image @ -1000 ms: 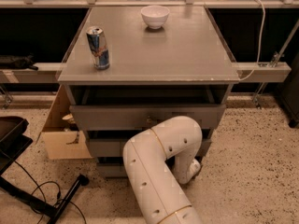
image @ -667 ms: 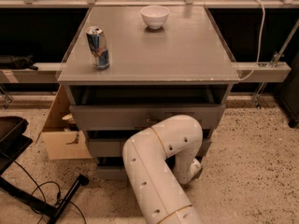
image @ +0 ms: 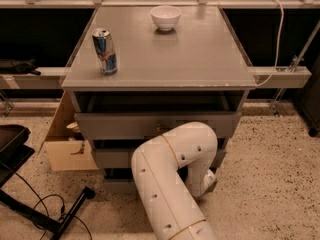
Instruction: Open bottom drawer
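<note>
Where the arm [image: 167, 179] folds low, gripper [image: 209, 178] at bottom drawer [image: 119, 186].

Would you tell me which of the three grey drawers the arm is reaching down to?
The bottom drawer, the lowest front above the floor; the arm curls down before it, below the middle drawer and top drawer, its pincer hidden behind the arm.

Bent arm [image: 170, 184] hides the jaws low behind its elbow.
</note>
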Tool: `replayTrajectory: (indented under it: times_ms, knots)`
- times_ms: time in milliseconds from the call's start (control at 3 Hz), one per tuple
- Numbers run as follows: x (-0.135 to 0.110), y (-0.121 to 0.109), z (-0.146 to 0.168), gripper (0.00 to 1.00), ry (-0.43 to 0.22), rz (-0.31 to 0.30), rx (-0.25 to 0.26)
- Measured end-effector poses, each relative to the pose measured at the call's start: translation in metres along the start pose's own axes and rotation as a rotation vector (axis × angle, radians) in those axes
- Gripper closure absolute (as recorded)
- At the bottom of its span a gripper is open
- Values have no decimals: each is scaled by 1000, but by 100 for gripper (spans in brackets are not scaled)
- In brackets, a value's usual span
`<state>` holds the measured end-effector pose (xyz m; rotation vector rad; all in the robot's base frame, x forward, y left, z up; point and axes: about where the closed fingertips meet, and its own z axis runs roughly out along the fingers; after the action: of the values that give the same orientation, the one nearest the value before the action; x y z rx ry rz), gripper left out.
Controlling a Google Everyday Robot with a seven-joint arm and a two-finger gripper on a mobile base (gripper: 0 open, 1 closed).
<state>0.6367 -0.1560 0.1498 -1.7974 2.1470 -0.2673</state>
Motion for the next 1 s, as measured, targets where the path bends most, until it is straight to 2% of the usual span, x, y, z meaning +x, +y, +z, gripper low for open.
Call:
replayTrajectory:
  times_ms: [333, 667, 1000]
  knots:
    - [3, 2, -5, 100, 4, -5, -5]
    - [-1, -8, -15, 100, -7, -26, 17]
    - [3, -4, -20, 100, -4, -28, 12]
